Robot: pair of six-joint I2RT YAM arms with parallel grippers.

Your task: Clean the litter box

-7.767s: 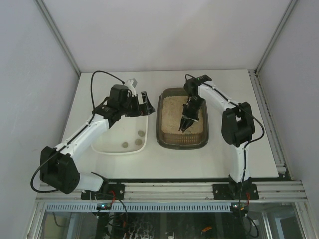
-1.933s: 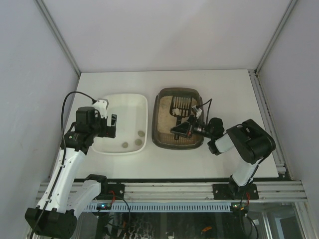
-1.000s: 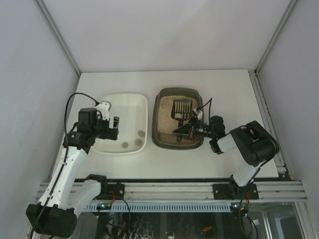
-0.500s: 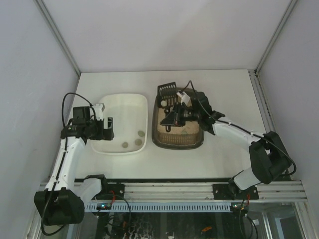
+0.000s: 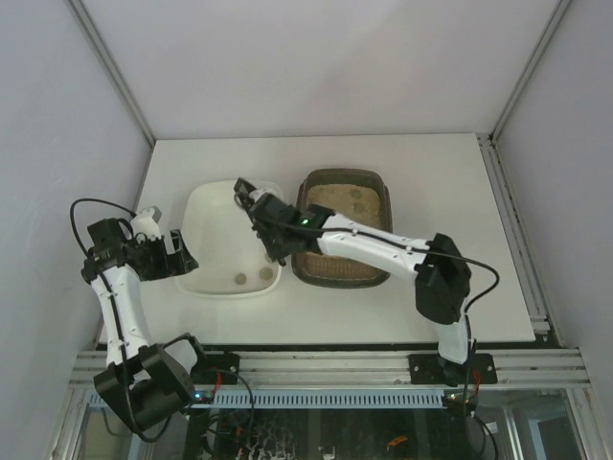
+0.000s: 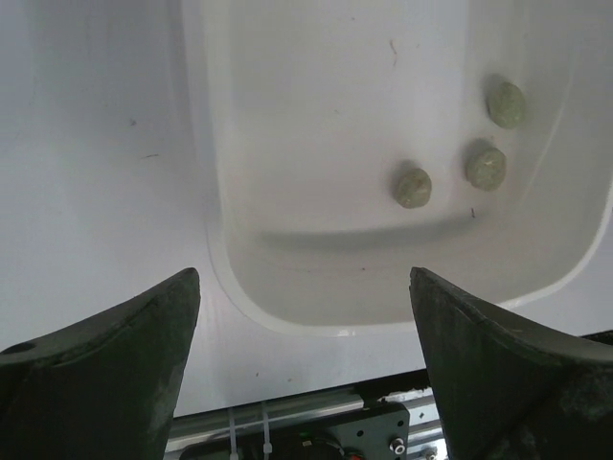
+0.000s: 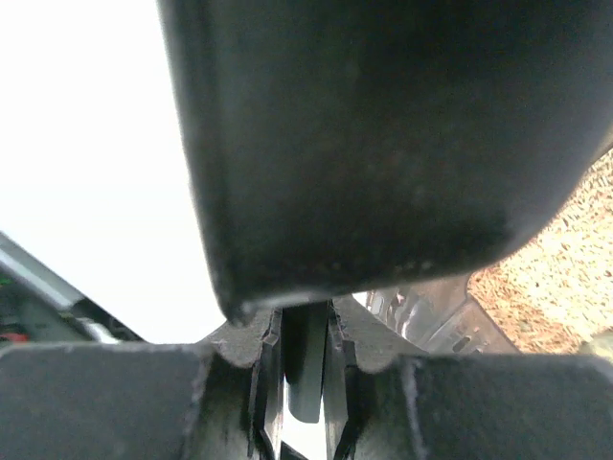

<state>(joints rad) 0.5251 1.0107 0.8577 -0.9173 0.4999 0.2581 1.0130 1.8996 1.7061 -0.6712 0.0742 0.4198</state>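
Note:
The dark litter box [image 5: 343, 277] with beige litter sits right of centre. My right gripper [image 5: 261, 215] reaches left past it over the white tray [image 5: 215, 225] and is shut on the handle of a black scoop [image 5: 245, 189]. In the right wrist view the scoop's dark back [image 7: 383, 125] fills the frame, its handle pinched between my right gripper [image 7: 306, 359]; litter [image 7: 565, 249] shows at right. My left gripper [image 5: 178, 252] is open and empty by the tray's left edge. In the left wrist view my left gripper [image 6: 305, 383] looks down on three greenish lumps [image 6: 413, 188] in the tray [image 6: 316, 105].
Two lumps [image 5: 248, 277] lie at the white tray's near end in the top view. The right forearm [image 5: 369, 244] crosses over the litter box. The metal frame rail [image 5: 326, 364] runs along the table's near edge.
My right arm has swung the scoop left from the litter box to over the white tray. My left arm has drawn back to the left, off the tray.

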